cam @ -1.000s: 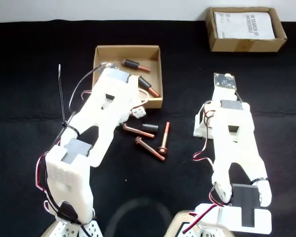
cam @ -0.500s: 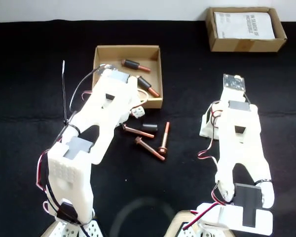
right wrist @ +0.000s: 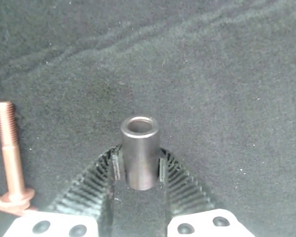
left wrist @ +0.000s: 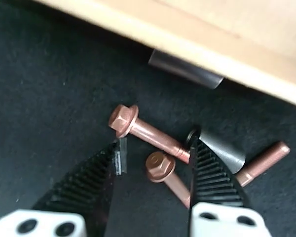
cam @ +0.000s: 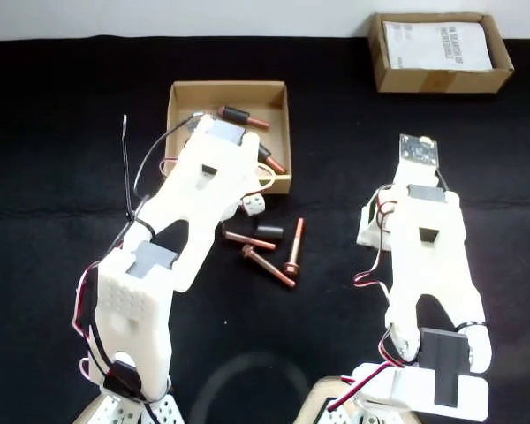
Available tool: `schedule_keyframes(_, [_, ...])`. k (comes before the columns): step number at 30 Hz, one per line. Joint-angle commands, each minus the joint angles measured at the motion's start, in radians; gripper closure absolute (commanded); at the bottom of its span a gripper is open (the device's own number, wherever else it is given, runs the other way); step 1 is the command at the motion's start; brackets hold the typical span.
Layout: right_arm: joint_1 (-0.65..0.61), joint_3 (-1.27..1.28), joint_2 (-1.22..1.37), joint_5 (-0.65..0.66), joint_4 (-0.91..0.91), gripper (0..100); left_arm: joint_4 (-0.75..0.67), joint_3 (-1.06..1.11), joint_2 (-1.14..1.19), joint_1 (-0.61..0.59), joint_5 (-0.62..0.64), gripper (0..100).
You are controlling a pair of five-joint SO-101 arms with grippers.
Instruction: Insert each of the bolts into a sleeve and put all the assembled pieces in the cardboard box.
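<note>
the left tool (left wrist: pixel 154 146) hangs spread wide just in front of the cardboard box (cam: pixel 228 86), its ridged jaws either side of a copper-coloured bolt (left wrist: pixel 152 136) lying on the black, felt-like desk (left wrist: pixel 49 89). a 2nd bolt (left wrist: pixel 161 167) and a 3rd bolt (left wrist: pixel 262 159) lie close by. the right tool (right wrist: pixel 138 159), well to the side of the box, pinches a dark grey sleeve (right wrist: pixel 139 143) upright by its lower half, bore open on top. 2 assembled pieces (cam: pixel 243 117) lie inside the box. the bolt looks rigid, light and smooth, with a flanged hex head. its round shank will likely roll, so i would grip across mid-shank, leaving the tip free. the sleeve is a hard, slick tube that may tilt if pushed off-axis.
</note>
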Motion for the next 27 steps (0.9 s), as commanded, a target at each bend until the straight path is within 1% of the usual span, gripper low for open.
schedule_keyframes(1, [0.012, -0.004, -0.042, 0.044, -0.01, 99.0, 0.035, -0.042, -0.027, 0.007, 0.009, 79])
schedule_keyframes(6, [0.013, -0.004, -0.042, 0.048, -0.012, 99.0, 0.063, -0.053, -0.025, 0.001, 0.009, 79])
schedule_keyframes(13, [0.013, -0.004, -0.036, 0.049, -0.012, 99.0, 0.057, -0.028, -0.013, -0.053, 0.009, 79])
schedule_keyframes(16, [0.013, -0.013, 0.005, 0.049, -0.012, 99.0, 0.057, -0.008, 0.013, -0.053, 0.037, 79])
schedule_keyframes(22, [0.013, -0.028, 0.054, 0.049, -0.012, 99.0, 0.058, -0.015, 0.134, -0.044, 0.041, 79])
schedule_keyframes(27, [0.015, -0.05, 0.053, 0.049, -0.012, 99.0, 0.058, -0.016, 0.188, -0.002, 0.043, 79])
